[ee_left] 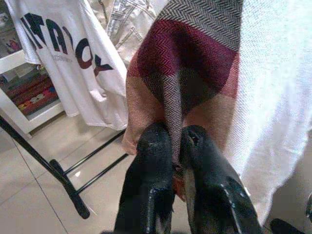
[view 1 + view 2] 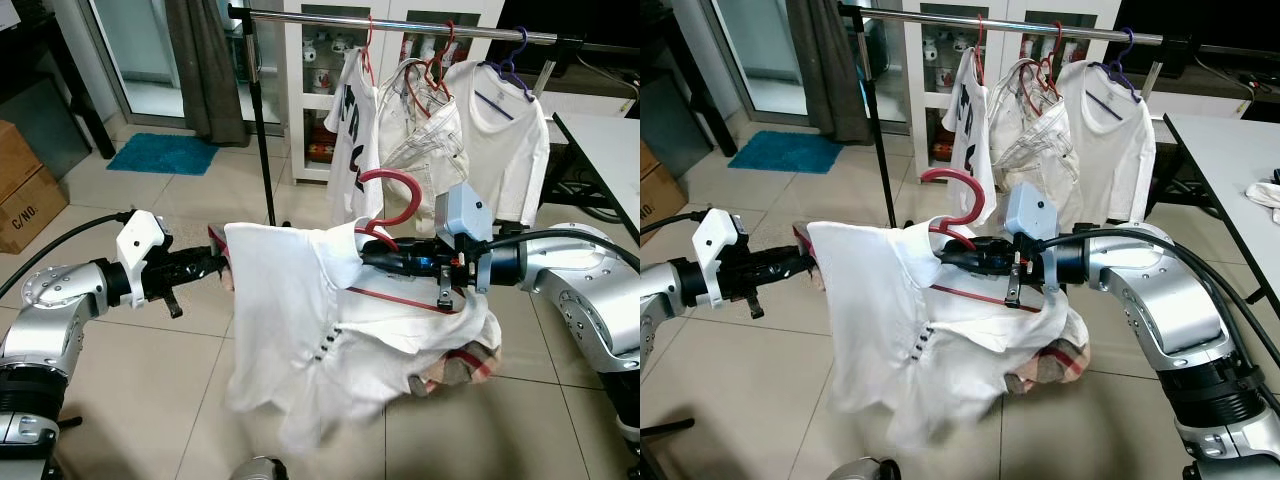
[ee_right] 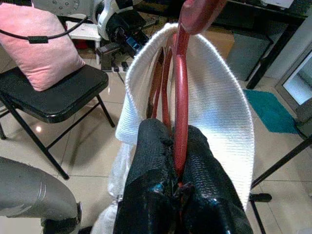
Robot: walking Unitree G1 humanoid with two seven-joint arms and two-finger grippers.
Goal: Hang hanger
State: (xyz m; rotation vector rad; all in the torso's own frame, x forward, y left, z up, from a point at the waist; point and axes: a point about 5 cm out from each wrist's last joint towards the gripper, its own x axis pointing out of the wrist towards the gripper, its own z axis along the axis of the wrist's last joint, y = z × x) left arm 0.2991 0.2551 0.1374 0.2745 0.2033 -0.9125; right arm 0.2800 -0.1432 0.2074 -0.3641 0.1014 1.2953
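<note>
— Where is the hanger?

— The red hanger (image 2: 385, 205) is out in front of me, below the clothes rail (image 2: 400, 22), its hook curving upward. My right gripper (image 3: 178, 146) is clenched on its neck, inside the collar of the white shirt (image 2: 300, 330) draped over it.

— And your other arm?

— My left gripper (image 1: 176, 146) pinches the shirt's checked inner fabric at the far shoulder, holding it out level.
</note>
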